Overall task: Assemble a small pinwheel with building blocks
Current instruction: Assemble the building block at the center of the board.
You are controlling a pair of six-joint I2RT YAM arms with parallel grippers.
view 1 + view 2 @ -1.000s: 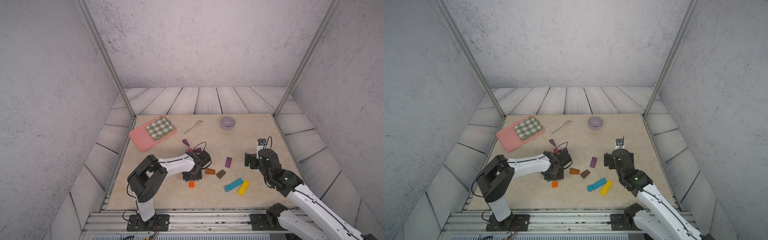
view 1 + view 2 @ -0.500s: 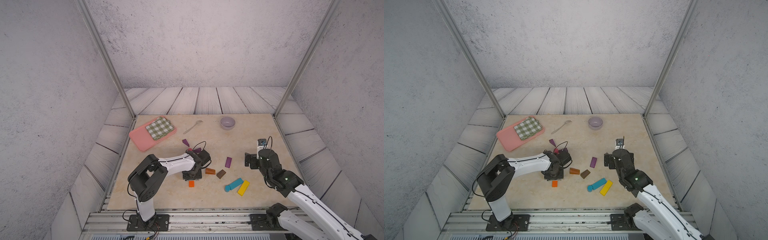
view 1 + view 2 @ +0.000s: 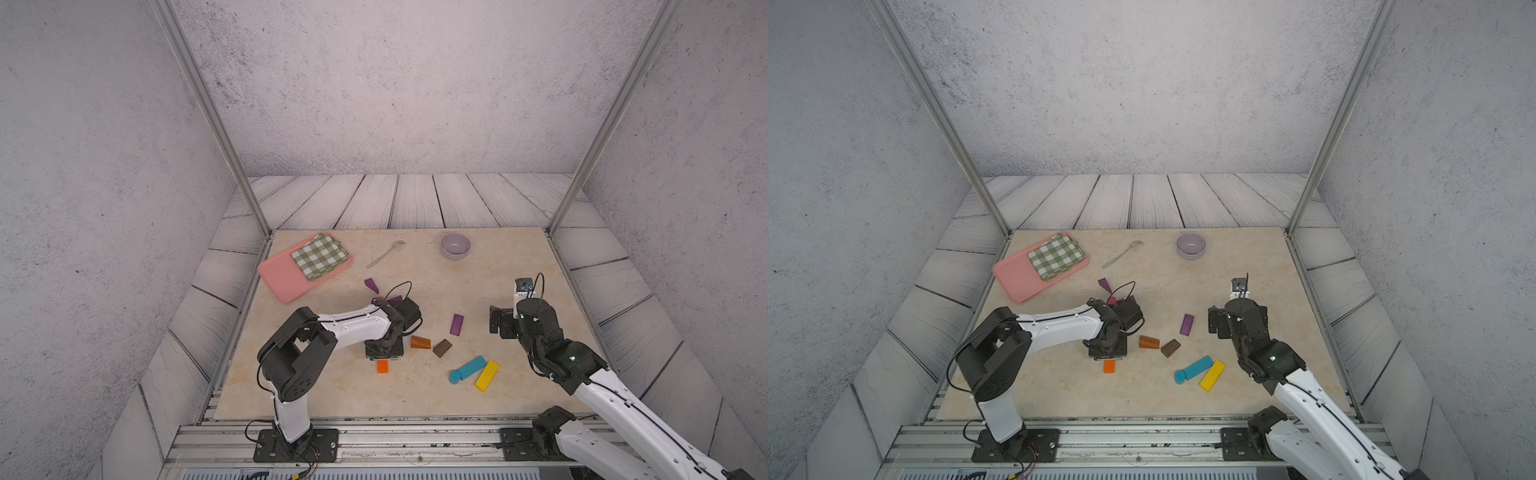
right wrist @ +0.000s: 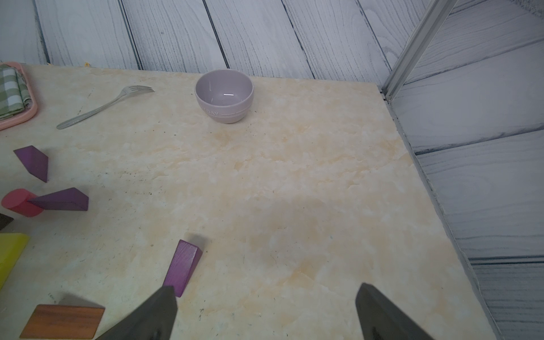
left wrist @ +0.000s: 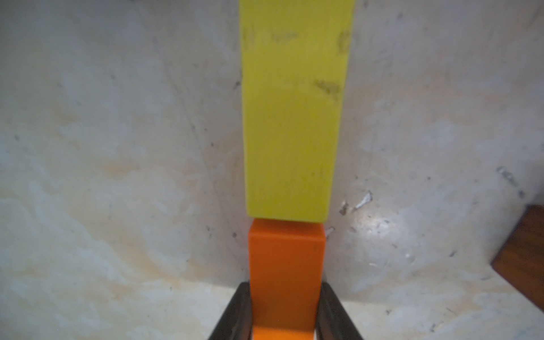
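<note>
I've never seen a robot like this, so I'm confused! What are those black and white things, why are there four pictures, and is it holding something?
Those are two robot arms fixed at the front of a beige stone-patterned table. Two pictures look down from above and are almost the same. The other two come from a small camera on each arm's wrist. The left pincer is closed on a flat orange wooden bar, whose end seems to touch a flat yellow wooden bar. The right pincer is open and empty. More blocks lie around: purple wooden wedges, brown wooden wedges, a flat blue wooden bar. At the back sit a round lilac bowl, a metal fork and a flat pink tray with a green checked cloth on it.
</note>
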